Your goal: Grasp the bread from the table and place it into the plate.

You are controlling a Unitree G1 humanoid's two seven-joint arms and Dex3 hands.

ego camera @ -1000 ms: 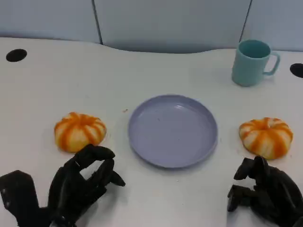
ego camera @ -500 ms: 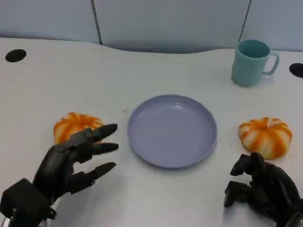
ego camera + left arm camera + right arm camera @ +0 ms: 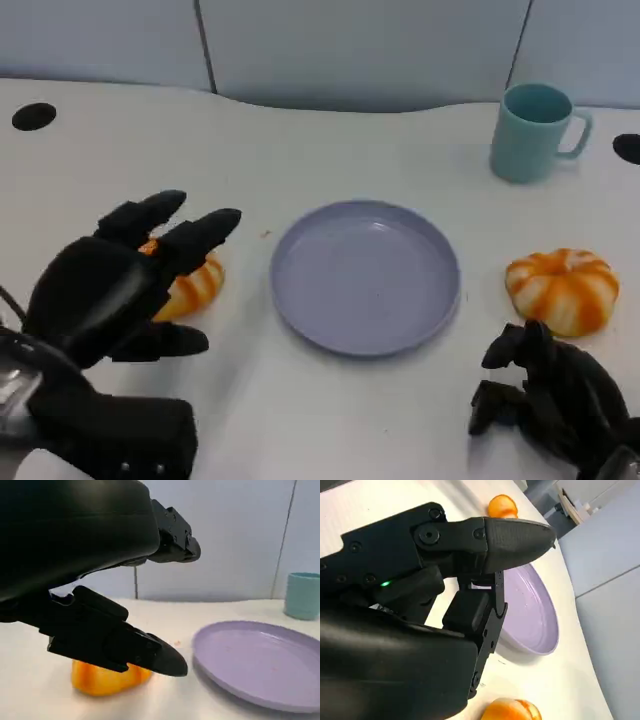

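Left hand (image 3: 105, 285): hovering with fingers spread, holding nothing, over the bread (image 3: 188, 283) at left centre.
Right hand (image 3: 550, 400): resting curled, empty, lower right.
Plate (image 3: 365, 275): sitting mid-frame.
Handling: probably light, soft, squashable; cupping the sides gently looks best.

Both hands are matte black. The left hand (image 3: 110, 290) at the lower left of the head view has a broad rounded back shell and blocky, tapering fingers (image 3: 205, 230); a boxy black wrist block sits beneath it, with a sliver of silver forearm at the left edge. The right hand (image 3: 545, 400) at the lower right is angular and segmented. In the right wrist view, round screw heads dot its finger links (image 3: 485, 535), and 1 small green light glows at centre left.
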